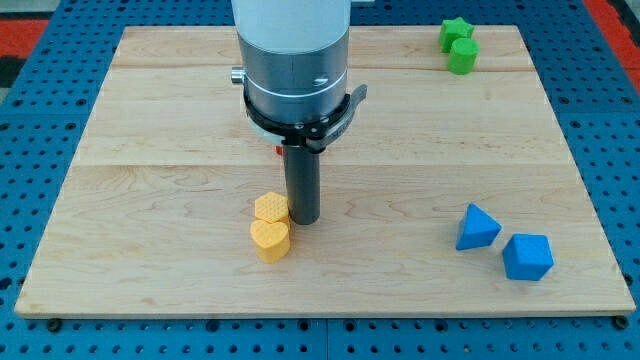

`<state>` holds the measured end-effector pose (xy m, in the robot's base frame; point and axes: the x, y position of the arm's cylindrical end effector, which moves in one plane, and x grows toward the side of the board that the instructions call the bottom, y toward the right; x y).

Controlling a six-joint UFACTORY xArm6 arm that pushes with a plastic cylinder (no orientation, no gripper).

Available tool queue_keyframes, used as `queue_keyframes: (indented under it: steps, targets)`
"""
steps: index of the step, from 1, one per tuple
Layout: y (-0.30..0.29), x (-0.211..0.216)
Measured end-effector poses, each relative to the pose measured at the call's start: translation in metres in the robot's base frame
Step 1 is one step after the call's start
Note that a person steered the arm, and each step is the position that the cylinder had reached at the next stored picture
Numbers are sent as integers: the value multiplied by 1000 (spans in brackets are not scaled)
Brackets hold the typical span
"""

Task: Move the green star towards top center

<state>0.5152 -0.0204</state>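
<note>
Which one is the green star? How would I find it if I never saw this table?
Look at the wooden board and go to its corner at the view's top right. Two green blocks sit there touching; the green star is the upper one, nearer the edge. It has points, while the green cylinder below it is round.

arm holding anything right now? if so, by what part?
Nothing is held; there is no claw, only a rod. My tip stands on the board beside the upper yellow block, at its right. The green star sits far off at the view's top right.

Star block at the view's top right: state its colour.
Green; the star touches a green cylinder, camera view.
</note>
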Motion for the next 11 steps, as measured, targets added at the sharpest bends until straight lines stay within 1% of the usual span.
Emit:
queue_keyframes:
  steps: [2, 3, 4, 5, 8, 9, 10, 11]
  targets:
    - [1, -3]
    - [10, -7]
    - [18, -30]
    - [18, -44]
    - [164, -66]
    - [228, -71]
    - [271, -71]
    - [335, -89]
